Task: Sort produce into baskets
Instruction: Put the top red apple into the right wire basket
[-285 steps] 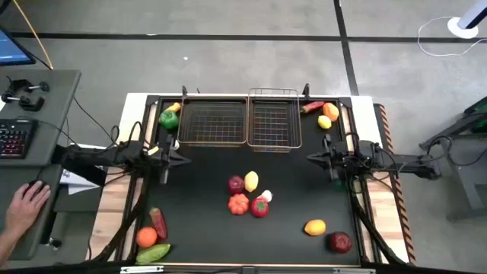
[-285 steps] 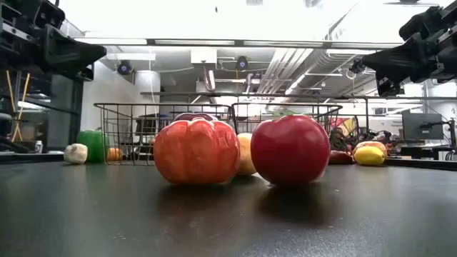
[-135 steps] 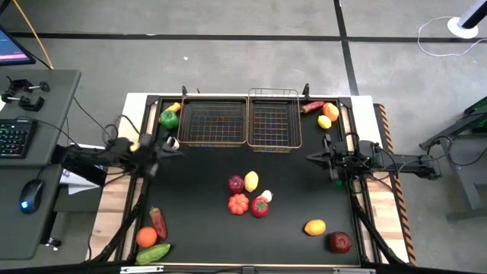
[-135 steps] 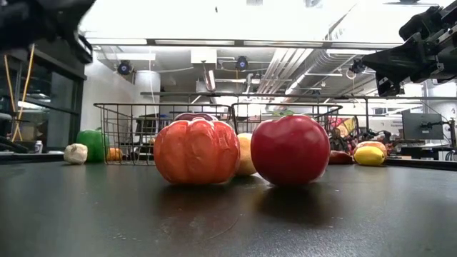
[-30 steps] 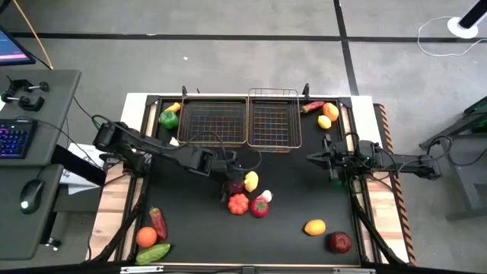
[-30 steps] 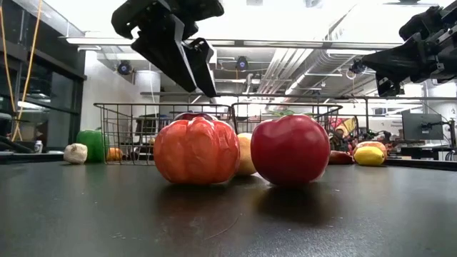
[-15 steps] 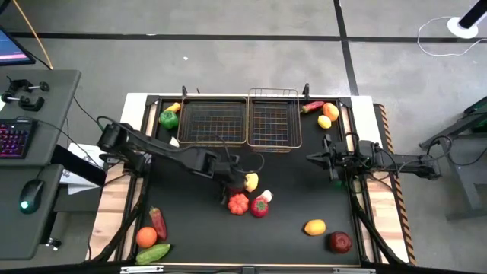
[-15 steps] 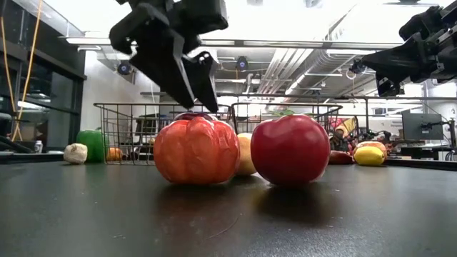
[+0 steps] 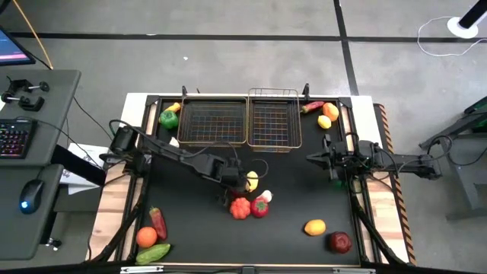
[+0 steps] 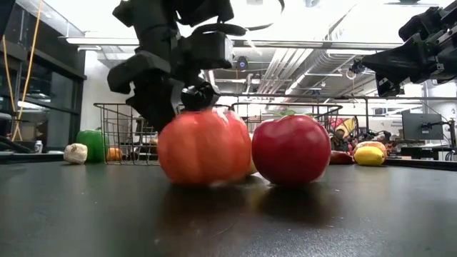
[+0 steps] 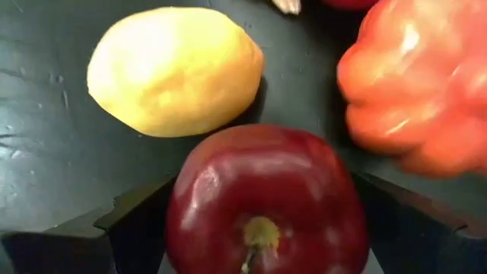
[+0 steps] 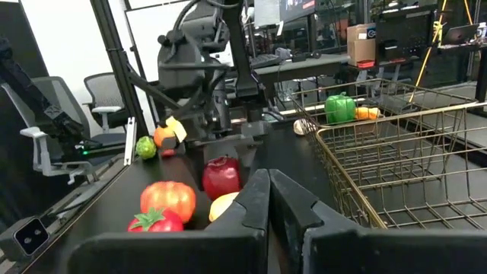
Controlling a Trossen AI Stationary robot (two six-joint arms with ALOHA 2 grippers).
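A dark red apple lies in the middle of the black table beside a yellow lemon, an orange-red ribbed tomato and a red tomato. My left gripper is open and low over the apple, slanting steeply down, with one finger on each side of it. The arm hides the apple from above. Two wire baskets stand side by side at the far edge with nothing in them. My right gripper waits shut at the right, pointing level. My left gripper comes from above, slanting down, and its fingers stand on either side of the apple's widest part; whether they touch it I cannot tell. The outer side of one finger is against the orange-red tomato's flank, which rests on the table.
A green pepper and small pieces lie left of the baskets, and an orange and a lemon lie to their right. Near right are a lemon and an apple; near left an orange and a cucumber.
My left gripper has gone down onto the apple, staying open, until its fingers stand on both sides of it. The orange-red tomato has slid a little toward the table's near edge.
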